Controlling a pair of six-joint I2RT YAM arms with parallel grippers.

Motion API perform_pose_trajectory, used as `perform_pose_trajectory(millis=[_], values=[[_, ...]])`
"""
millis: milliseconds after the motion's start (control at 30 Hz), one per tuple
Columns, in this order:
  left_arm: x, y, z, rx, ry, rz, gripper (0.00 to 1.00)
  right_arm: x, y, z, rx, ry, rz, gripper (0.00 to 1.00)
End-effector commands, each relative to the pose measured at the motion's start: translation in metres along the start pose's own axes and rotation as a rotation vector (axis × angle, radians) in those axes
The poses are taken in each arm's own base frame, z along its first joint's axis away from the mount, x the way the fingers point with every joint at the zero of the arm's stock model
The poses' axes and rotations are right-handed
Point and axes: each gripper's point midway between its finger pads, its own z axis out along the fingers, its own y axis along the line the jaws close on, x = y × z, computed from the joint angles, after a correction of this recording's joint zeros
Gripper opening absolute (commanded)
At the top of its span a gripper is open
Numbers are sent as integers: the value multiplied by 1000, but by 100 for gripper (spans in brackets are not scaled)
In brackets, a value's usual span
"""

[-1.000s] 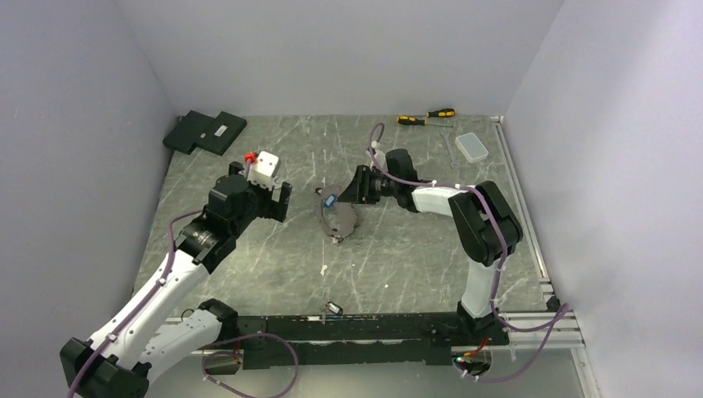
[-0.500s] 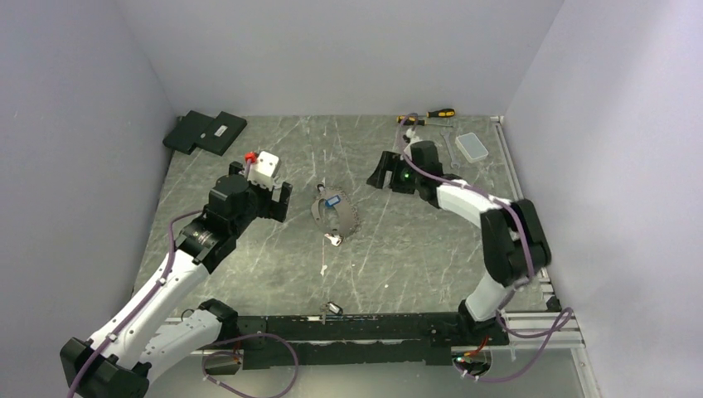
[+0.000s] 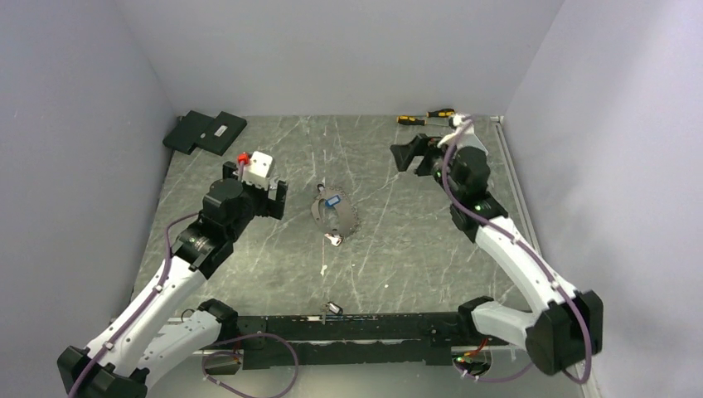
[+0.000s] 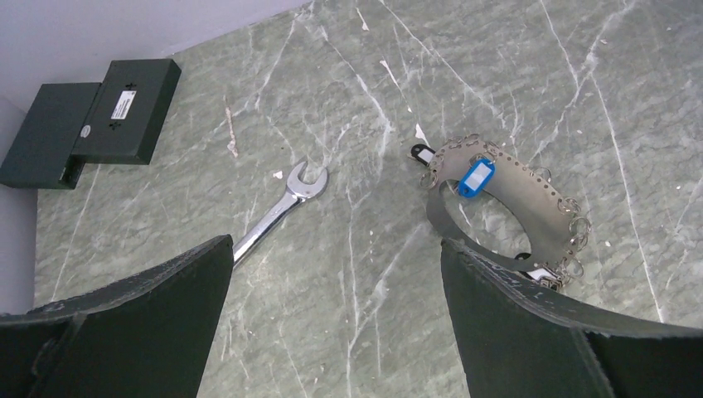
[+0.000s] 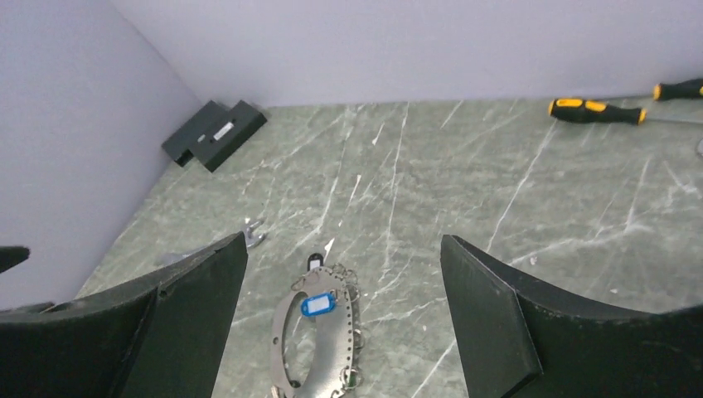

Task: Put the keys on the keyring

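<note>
The keyring lies flat in the middle of the table. It is a silver loop with small chain links along one side. The blue key rests on the far part of the loop. I cannot tell if it is hooked on. I see no green key.

The left gripper hangs over the table, left of the keyring and apart from it. Its two fingers are spread wide and hold nothing. A wrench lies on the table under it, left of the keyring.

The right gripper hangs over the far right part of the table, well apart from the keyring. Its fingers are spread wide too, with nothing between them. Two screwdrivers lie near it by the back wall. Two black boxes sit in the far left corner.
</note>
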Motion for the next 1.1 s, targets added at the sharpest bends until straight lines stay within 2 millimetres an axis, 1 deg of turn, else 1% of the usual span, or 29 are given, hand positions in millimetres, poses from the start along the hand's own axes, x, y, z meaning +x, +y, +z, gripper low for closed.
perform_pose_trajectory(millis=[0, 33, 100, 200, 300, 467, 533, 633, 800, 933, 1000, 1067], values=[[-20, 6, -3, -20, -75, 2, 99, -14, 6, -26, -58, -154, -77, 90], [-21, 5, -4, -17, -81, 2, 99, -12, 6, -31, -67, -177, -64, 91], [-22, 5, -5, -16, -91, 0, 99, -3, 5, -35, -73, -170, -33, 91], [-23, 5, -7, -11, -103, 3, 99, 11, 3, -38, -81, -139, -16, 90], [-24, 4, -7, -3, -110, 4, 99, 18, 1, -40, -72, -116, -19, 90], [-24, 4, -7, -2, -104, 6, 99, 19, -1, -41, -67, -113, -26, 90], [-23, 4, -7, -2, -104, 9, 99, 23, -2, -38, -65, -99, -16, 90], [-24, 3, -7, 2, -105, 14, 99, 24, -1, -33, -63, -82, -7, 91], [-24, 3, -8, 4, -104, 17, 99, 20, -1, -32, -59, -99, 3, 90], [-25, 4, -10, 3, -108, 18, 100, 19, 0, -34, -72, -132, 20, 84], [-25, 3, -10, 5, -111, 18, 99, 20, -2, -33, -57, -126, 34, 85], [-26, 3, -10, 6, -111, 18, 99, 21, -7, -32, -26, -113, 50, 89]])
